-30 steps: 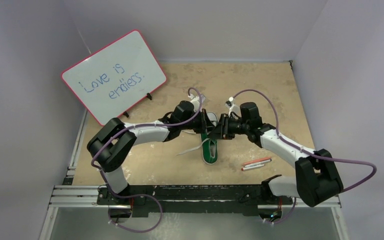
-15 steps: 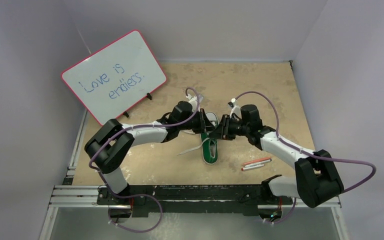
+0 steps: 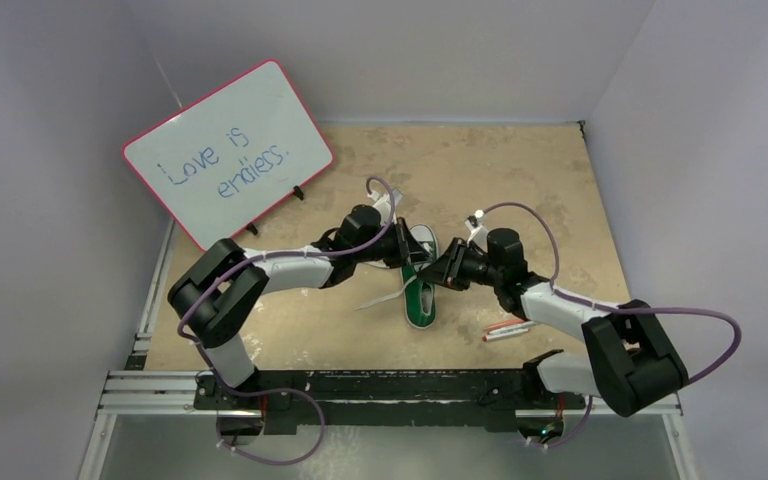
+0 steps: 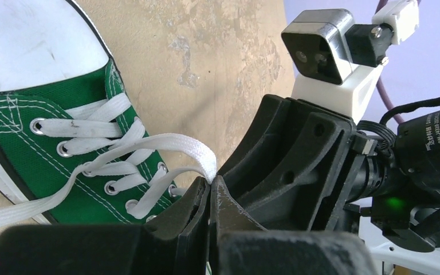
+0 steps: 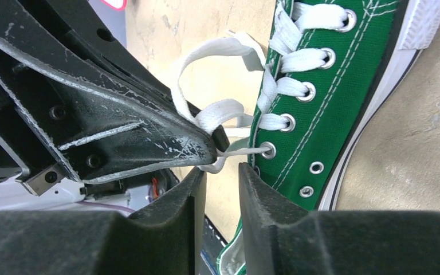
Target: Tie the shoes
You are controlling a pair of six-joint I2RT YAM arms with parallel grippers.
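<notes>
The shoe lies mid-desk between the arms, toe cap toward the far wall. It looks light, with soft canvas, so it would likely skid if a lace is pulled hard. The laces are flat, limp and thin. They are best pinched across the flat, close to the top eyelets where the loop begins.

The left end effector is fully closed, pinching a lace loop at its tips. The right end effector stands narrowly parted just beside the top eyelets. A thin strand crosses by its tips, with nothing clearly gripped.

The two tips nearly touch, so room there is tight. Bare desk lies open beyond and to the right. Pens lie near the right arm, a whiteboard stands far left, and walls close three sides.
</notes>
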